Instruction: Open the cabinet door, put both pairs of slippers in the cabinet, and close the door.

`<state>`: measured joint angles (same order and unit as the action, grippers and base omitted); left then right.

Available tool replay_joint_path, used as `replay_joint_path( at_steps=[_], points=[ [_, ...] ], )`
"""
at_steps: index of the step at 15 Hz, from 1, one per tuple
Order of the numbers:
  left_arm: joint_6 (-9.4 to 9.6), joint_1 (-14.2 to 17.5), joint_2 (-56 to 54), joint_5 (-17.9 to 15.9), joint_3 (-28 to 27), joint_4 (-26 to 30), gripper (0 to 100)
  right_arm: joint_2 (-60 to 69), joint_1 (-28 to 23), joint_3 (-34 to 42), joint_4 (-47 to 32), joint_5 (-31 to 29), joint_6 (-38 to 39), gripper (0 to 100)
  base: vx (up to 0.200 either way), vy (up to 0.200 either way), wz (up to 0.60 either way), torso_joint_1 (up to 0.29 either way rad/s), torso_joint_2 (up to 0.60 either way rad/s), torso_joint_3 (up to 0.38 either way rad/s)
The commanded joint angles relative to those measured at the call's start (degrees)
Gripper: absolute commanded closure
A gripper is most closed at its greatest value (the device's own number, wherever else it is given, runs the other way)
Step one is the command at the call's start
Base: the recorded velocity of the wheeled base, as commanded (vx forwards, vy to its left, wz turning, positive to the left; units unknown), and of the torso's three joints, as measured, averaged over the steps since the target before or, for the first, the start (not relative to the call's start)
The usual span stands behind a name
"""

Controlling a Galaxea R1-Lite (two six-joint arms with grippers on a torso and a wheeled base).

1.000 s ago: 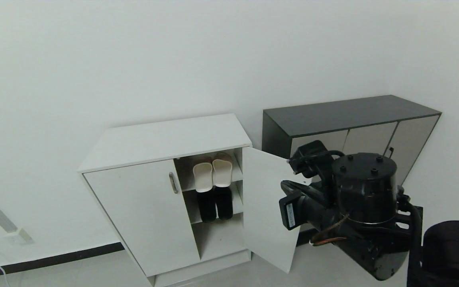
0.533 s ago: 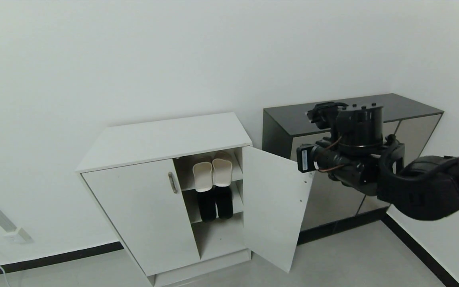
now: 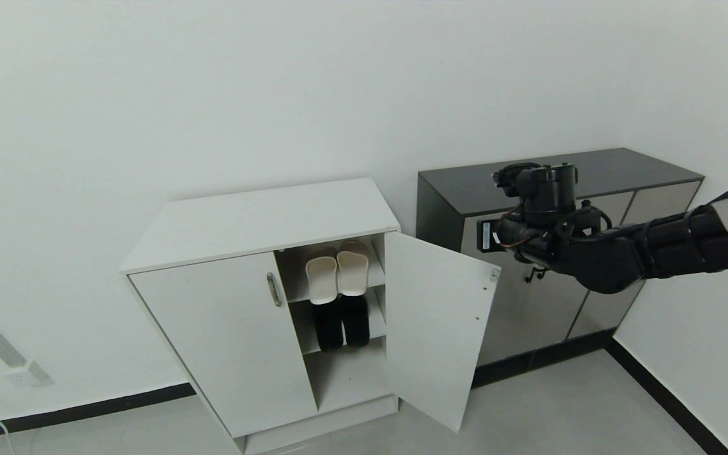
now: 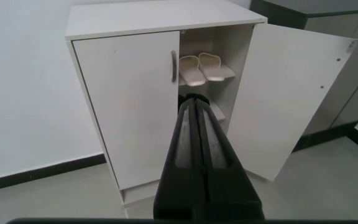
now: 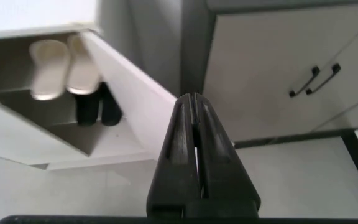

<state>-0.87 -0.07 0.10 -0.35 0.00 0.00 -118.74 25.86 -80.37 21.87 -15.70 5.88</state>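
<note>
Head view: the right arm [image 3: 623,256] extends across the dark sideboard [image 3: 629,165]. Just beside its wrist stands the open door [image 3: 433,328] of the cabinet [image 3: 256,221]. Inside, cream slippers [image 3: 337,275] sit on the upper shelf, with black slippers [image 3: 342,325] below them.

Left wrist view: the left hand [image 4: 196,102] is closed and empty, and both pairs lie beyond its tips.

Right wrist view: the right hand [image 5: 194,99] is closed and empty, near the door's edge, with the slippers farther off.

White cabinet [image 3: 256,221] on a grey floor [image 3: 541,404], right door [image 3: 433,322] swung open. Upper shelf [image 3: 376,280] — cream slippers [image 3: 337,275], side by side. Shelf below [image 3: 376,325] — black slippers [image 3: 340,322].
</note>
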Motion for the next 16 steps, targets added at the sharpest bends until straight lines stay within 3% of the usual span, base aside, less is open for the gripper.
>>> replay_joint_path(
  at_steps=[1,16],
  points=[
    [-0.01,0.07,-0.01,0.0,0.0,0.0,100,-6.16,-2.3,-2.95,0.1,0.32,0.01,100,0.0,0.0,0.0,0.0,0.0,0.0],
    [-0.01,-0.01,-0.01,-0.09,0.0,0.0,100,-12.75,-4.06,-6.11,0.19,1.11,1.33,100,0.0,0.0,0.0,0.0,0.0,0.0]
  ],
)
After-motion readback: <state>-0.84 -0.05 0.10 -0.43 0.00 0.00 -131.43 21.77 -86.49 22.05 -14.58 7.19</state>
